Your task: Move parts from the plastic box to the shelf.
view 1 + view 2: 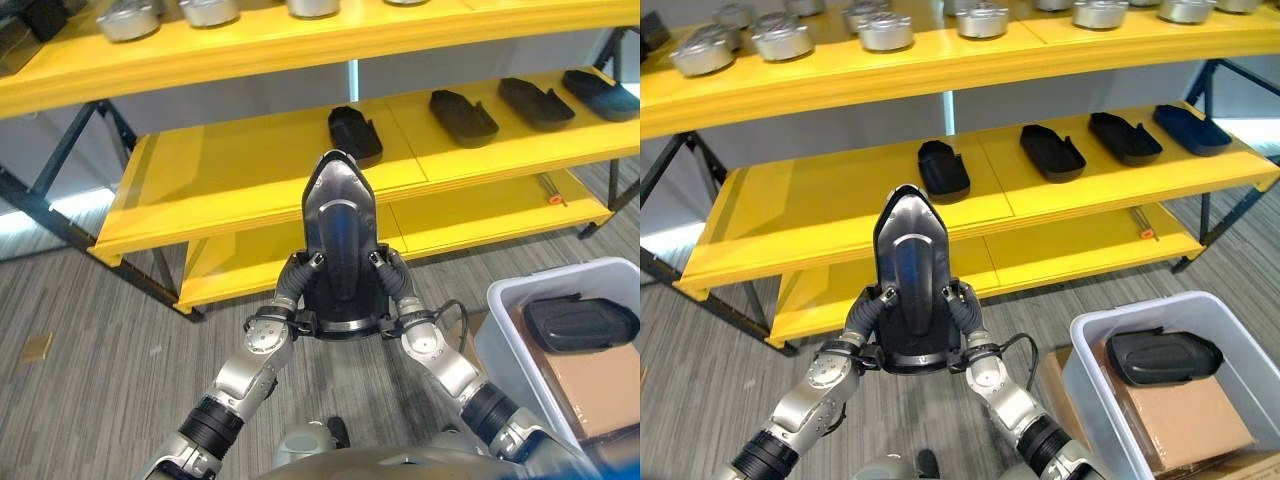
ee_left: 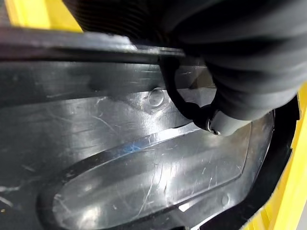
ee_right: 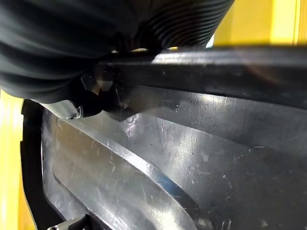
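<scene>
A glossy black teardrop-shaped part (image 1: 340, 235) is held upright between my two hands, in front of the yellow shelf's middle board (image 1: 230, 180). My left hand (image 1: 297, 283) is against its lower left side and my right hand (image 1: 393, 280) against its lower right side. Both wrist views look along the part's scratched black surface (image 2: 144, 167) (image 3: 168, 158) from very close. The white plastic box (image 1: 497, 345) stands on the floor at the lower right, with another black part (image 1: 580, 322) lying in it on a brown cardboard piece (image 1: 595, 385).
Several black parts lie in a row on the middle board, the nearest one (image 1: 355, 133) just beyond the held part. Round metal parts (image 1: 128, 20) stand on the top board. A lower yellow board (image 1: 480, 215) and dark diagonal shelf legs (image 1: 60, 150) are at the left.
</scene>
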